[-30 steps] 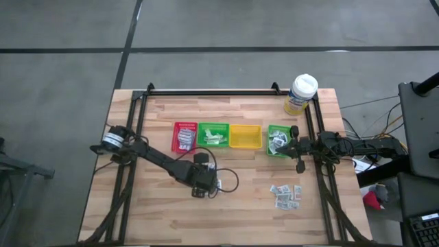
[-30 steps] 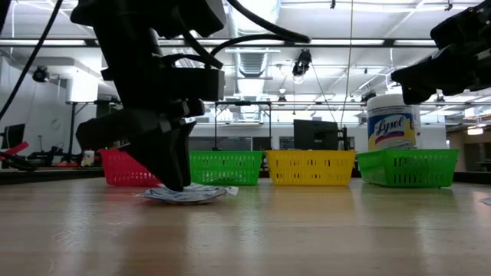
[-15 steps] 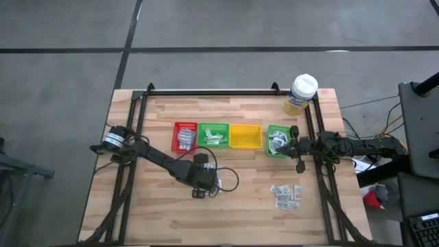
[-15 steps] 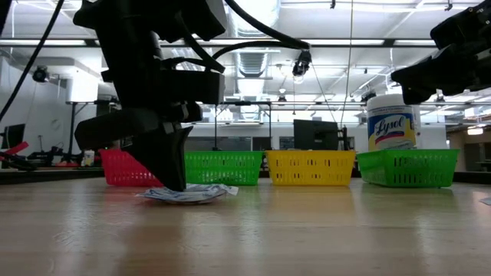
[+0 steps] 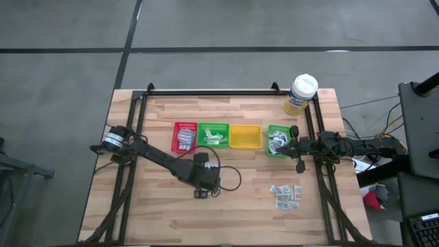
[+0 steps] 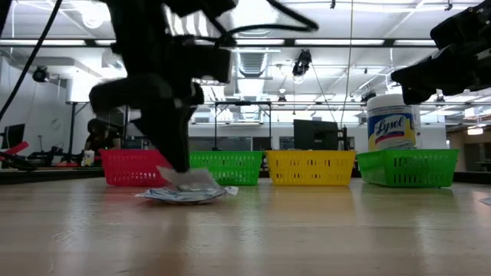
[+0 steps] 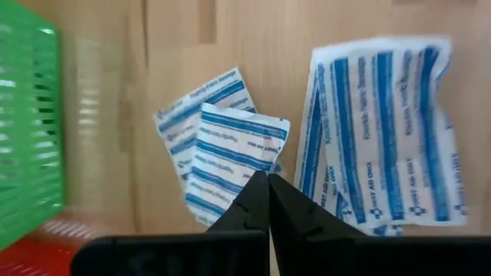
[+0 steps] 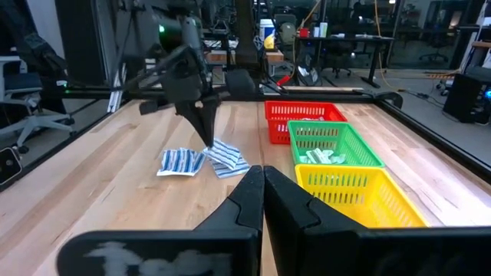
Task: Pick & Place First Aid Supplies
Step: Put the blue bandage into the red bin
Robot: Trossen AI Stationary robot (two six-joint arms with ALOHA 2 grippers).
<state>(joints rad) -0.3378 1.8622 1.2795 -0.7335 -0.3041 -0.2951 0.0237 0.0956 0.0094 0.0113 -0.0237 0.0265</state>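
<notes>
Left claw (image 7: 268,188) pinched shut on a small white packet with blue stripes (image 7: 230,153), lifting its edge off the wooden table (image 5: 240,206), more striped packets (image 7: 383,130) lying flat beside it, right claw (image 8: 263,184) shut, waiting by the far green tray (image 5: 278,140)

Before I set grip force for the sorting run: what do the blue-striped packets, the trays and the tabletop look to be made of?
The blue-striped packets look like thin matte paper, flat with creased edges, printed in blue.

The green tray and its red and yellow neighbours look like moulded plastic, slightly glossy, with slotted lattice walls.

The tabletop looks like wood, butcher-block style, showing joined pale strips with grain and a light sheen.
</notes>
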